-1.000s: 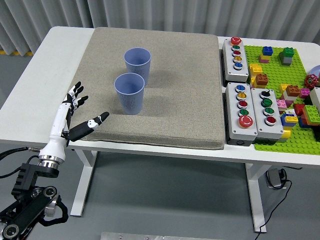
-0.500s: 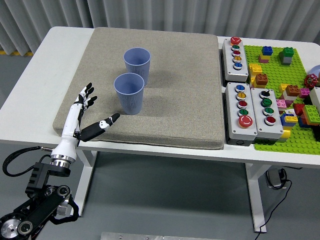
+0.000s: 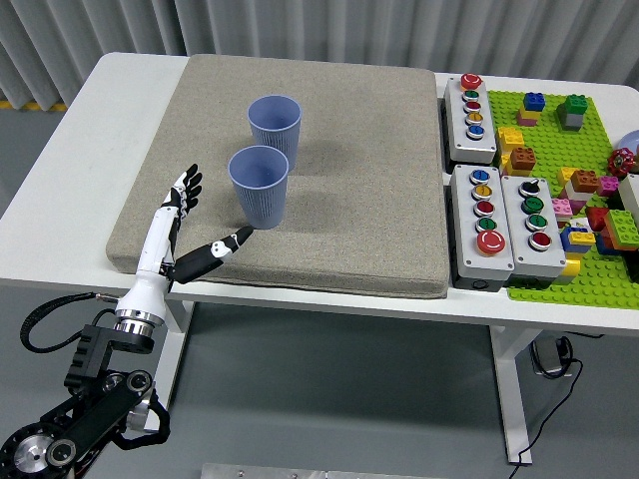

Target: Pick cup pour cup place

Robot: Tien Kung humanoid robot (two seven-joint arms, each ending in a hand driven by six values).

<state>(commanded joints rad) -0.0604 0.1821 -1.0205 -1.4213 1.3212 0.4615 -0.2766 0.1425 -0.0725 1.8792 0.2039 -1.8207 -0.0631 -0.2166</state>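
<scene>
Two blue ribbed paper cups stand upright on the grey mat (image 3: 359,160). The nearer cup (image 3: 260,187) sits just in front of the farther cup (image 3: 275,128). My left hand (image 3: 205,215) reaches in from the lower left, open, fingers (image 3: 185,188) spread upward and thumb pointing right. It hovers over the mat's near left part, just left of and below the nearer cup, not touching it. The right arm is out of view.
Three grey button boxes (image 3: 482,235) lie right of the mat. A green baseplate (image 3: 559,170) with several coloured bricks fills the table's right end. The white table (image 3: 90,140) shows bare left of the mat.
My left hand has moved right over the mat's near left corner, closing in on the nearer cup. The cups have not moved.
</scene>
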